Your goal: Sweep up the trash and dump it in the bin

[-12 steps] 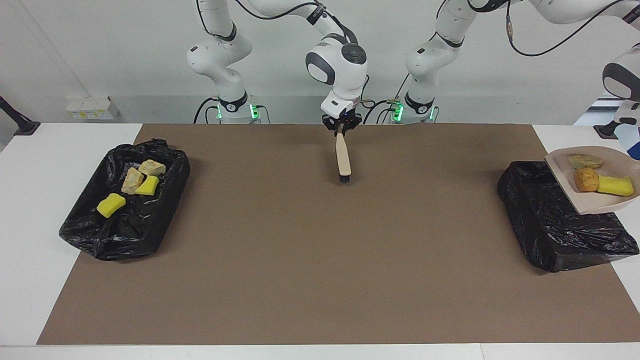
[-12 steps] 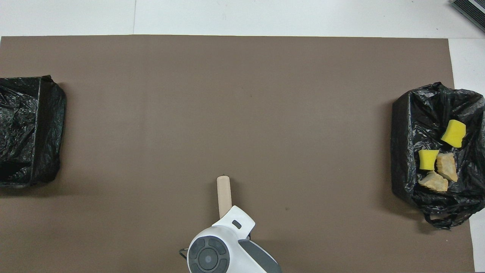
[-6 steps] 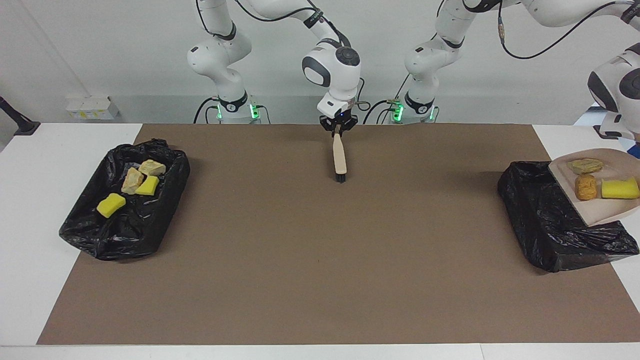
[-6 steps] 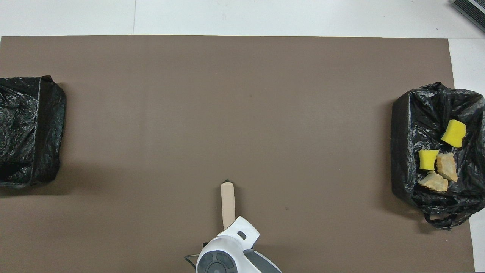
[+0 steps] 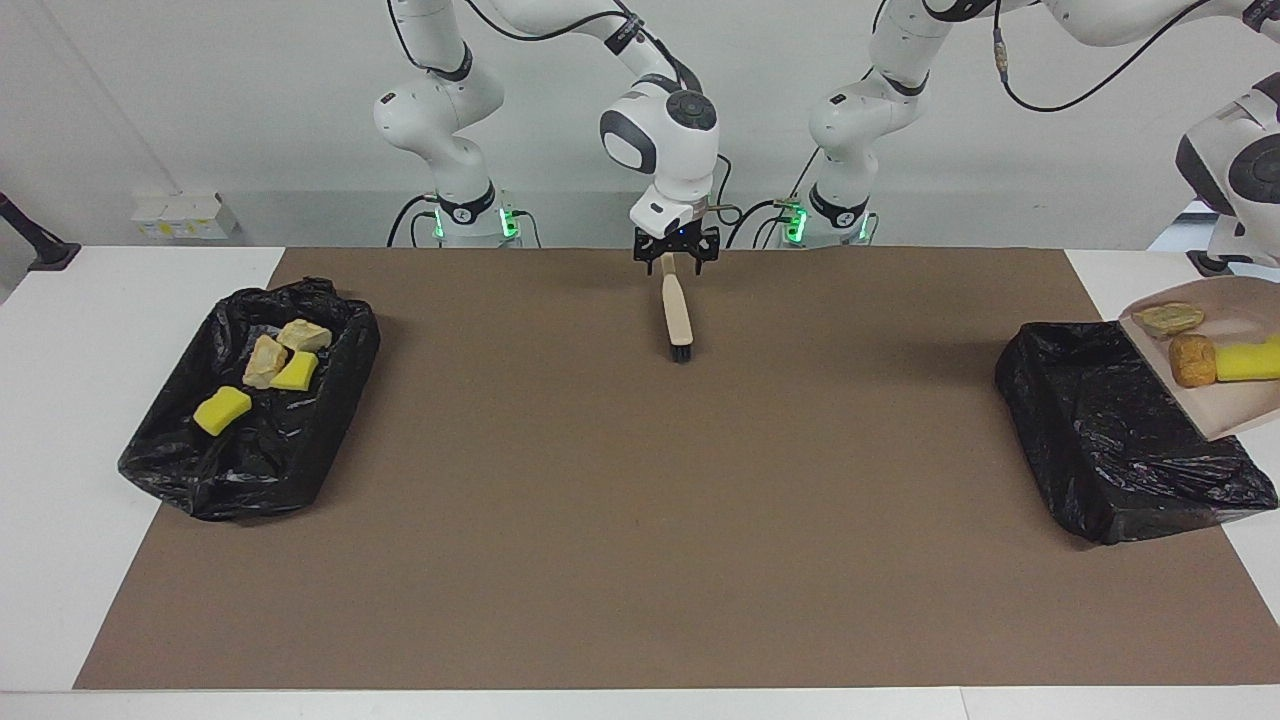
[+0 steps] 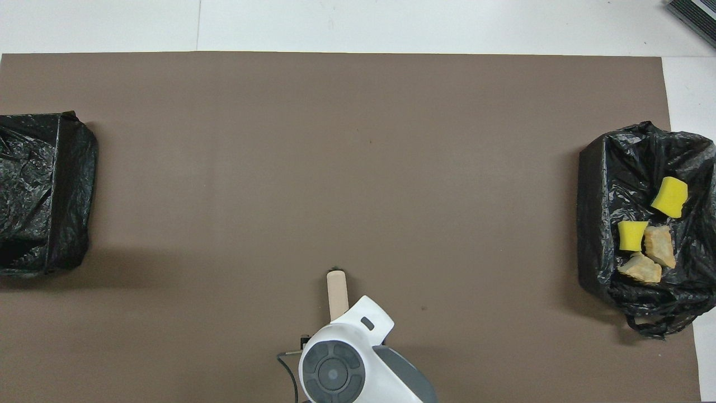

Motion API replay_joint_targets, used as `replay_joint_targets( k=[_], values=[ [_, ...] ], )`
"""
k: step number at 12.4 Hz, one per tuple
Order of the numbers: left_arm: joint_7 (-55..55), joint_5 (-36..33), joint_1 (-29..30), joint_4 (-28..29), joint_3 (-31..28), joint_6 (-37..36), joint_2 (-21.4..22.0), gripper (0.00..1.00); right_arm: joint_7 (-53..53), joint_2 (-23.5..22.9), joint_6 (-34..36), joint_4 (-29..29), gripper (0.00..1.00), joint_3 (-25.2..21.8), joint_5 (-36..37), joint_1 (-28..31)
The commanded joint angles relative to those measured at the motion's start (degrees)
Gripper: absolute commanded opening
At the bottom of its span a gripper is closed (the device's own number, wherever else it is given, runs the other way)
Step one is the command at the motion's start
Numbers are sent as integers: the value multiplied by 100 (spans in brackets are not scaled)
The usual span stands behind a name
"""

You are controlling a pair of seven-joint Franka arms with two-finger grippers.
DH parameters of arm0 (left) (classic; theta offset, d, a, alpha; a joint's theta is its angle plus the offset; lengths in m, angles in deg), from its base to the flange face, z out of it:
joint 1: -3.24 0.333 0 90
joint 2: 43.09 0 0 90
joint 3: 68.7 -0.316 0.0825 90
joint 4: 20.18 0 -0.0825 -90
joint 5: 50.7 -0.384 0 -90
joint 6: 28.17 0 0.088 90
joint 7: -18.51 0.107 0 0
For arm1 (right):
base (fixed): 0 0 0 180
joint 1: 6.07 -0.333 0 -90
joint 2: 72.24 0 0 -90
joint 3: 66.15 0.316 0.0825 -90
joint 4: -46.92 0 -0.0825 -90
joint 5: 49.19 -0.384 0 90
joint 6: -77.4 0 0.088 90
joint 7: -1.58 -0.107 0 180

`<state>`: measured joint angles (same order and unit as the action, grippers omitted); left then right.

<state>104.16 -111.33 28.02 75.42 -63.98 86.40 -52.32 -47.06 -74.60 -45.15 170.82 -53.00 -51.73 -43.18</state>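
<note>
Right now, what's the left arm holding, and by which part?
The beige plastic dustpan, raised by the black-lined bin; its held part is out of view.

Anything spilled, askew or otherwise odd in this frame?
Nothing spilled. The dustpan hangs tilted over the bin at the left arm's end, three trash pieces on it. The brush lies on the mat.

The brush [image 5: 678,315] lies on the mat [image 5: 640,500] near my bases, with my right gripper [image 5: 677,262] over its handle end. Well apart from the brush, toward my right arm's end, a bin [image 5: 250,460] holds four trash pieces [image 5: 265,362]. Toward my left arm's end sits another bin [image 5: 1100,450], with the dustpan [image 5: 1230,410] over it carrying three pieces [image 5: 1192,360].
</note>
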Motion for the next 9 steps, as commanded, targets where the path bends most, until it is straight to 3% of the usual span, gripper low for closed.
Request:
replay_joint_targets(
  k=[1, 6, 9],
  values=[
    [-266, -475, -191, 3, -41, -441, 158, 0, 826, 114, 642, -471, 100, 39, 53, 711],
    [-523, -1337, -430, 240, -41, -883, 334, 0, 2874, 87, 1417, -1132, 100, 22, 26, 2012],
    [-462, -1347, -465, 196, -24, -901, 386, 0, 3876, 96, 1479, -1220, 100, 13, 35, 2820]
  ],
)
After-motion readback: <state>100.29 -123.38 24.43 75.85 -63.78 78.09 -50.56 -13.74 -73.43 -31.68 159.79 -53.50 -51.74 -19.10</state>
